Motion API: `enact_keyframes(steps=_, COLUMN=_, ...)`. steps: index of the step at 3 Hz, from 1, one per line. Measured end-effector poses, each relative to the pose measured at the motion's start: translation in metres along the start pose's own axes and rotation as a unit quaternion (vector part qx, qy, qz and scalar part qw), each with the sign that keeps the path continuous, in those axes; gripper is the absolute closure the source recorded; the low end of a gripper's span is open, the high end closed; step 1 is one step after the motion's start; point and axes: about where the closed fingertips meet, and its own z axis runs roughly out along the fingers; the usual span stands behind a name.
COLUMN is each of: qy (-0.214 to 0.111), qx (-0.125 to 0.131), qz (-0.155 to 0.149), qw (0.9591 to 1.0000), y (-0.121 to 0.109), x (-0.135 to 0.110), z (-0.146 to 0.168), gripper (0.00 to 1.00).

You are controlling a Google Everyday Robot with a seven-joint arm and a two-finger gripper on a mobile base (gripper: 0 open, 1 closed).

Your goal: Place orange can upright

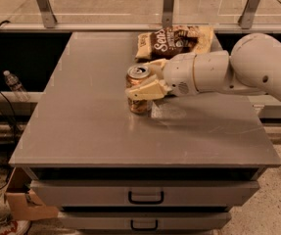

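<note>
The orange can [139, 105] stands upright on the grey table [91, 126], a little left of its middle, silver top with pull tab facing up. My gripper [148, 82] reaches in from the right on a white arm. Its pale fingers [146, 90] sit around the can's upper half, one in front and one behind, touching it. The can's base rests on the tabletop.
One chip bag lies at the table's back edge, just behind the gripper. A plastic bottle [15, 86] lies on the floor at left. Drawers [145, 196] sit below the table front. A cardboard box [25, 204] is at lower left.
</note>
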Motion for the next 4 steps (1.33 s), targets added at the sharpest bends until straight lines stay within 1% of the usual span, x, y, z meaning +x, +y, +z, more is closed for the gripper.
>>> enact_keyframes(steps=1, qy=0.000, qx=-0.002, qz=0.000, qw=1.0000, y=0.0011, x=-0.0006, z=0.0016, gripper=0.82)
enact_keyframes(steps=3, qy=0.000, qx=-0.006, qz=-0.002, qw=1.0000, y=0.0038, x=-0.0023, z=0.0050, gripper=0.35)
enact_keyframes(steps=4, qy=-0.001, qx=-0.007, qz=-0.002, qw=1.0000, y=0.0050, x=-0.0030, z=0.0066, gripper=0.13)
